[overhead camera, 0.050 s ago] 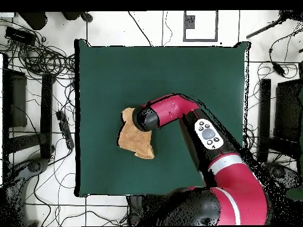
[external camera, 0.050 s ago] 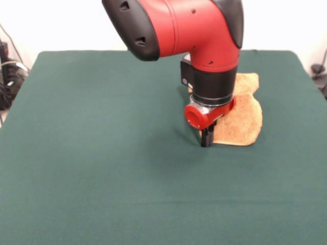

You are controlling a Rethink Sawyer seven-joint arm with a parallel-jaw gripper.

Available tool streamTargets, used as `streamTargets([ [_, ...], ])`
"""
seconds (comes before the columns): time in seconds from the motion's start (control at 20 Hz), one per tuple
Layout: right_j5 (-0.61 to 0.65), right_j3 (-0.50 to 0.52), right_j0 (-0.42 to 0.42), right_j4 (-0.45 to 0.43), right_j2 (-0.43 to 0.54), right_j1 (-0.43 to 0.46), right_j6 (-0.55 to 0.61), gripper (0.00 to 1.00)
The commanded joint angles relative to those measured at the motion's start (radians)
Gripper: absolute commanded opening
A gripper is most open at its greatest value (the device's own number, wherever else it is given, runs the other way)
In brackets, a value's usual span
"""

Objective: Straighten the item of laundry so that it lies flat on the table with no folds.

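the golden-orange towel lay bunched on the dark green table, not spread out. in the front view it sat right of centre and toward the far half of the cloth top, partly hidden behind the wrist of the red and black arm. its visible part ran longer from far to near than from side to side, with a narrower lobe at the far end and a broader, rounded edge at the near end, so its long axis pointed roughly away from the camera with a slight lean. in the overhead view the towel showed as an irregular, lumpy shape left of the table's middle, elongated from top to bottom and ending in a point at the lower right; its outline was uneven rather than square, which fits cloth doubled over itself. no border bands or label could be made out. the gripper hung straight down from the wrist at the towel's near left corner, its black tips down at the table surface and touching or just beside the cloth edge. the tips appeared as one dark block, so i could not tell how far apart the fingers stood or whether they had hold of any cloth.
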Motion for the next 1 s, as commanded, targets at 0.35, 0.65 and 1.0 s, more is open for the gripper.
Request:
streamTargets([
  [0.35,-0.28,-0.172,0.027,-0.18,-0.042,0.377,-0.005,0.0],
  [0.65,-0.279,-0.172,0.031,-0.18,-0.045,0.374,0.0,0.0],
  [1.0,-0.277,-0.171,0.032,-0.179,-0.045,0.372,0.002,0.0],
])
